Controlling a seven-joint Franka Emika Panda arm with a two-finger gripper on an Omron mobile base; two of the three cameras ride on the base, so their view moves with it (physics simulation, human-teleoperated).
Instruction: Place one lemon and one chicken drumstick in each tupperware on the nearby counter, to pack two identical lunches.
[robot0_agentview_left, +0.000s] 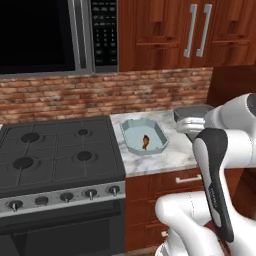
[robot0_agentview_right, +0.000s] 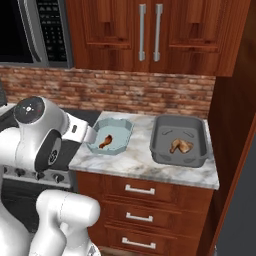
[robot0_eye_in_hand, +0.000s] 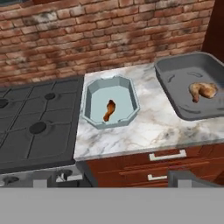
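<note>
Marbled counter (robot0_eye_in_hand: 144, 127) holds two tubs, seemingly drumstick each.

My own white forearm hides most of the dark grey rectangular tub (robot0_agentview_left: 192, 112) lying ahead of my hand, the hand view's right edge crops that tub's far end, and my fingertips are easy to make out.

Even, diffuse rendered light is falling from above; the counter (robot0_eye_in_hand: 144, 127) is showing bright without glare, while soft, faint shadows are lying inside the 2 tubs. Edges are appearing slightly soft and pixelated throughout.
</note>
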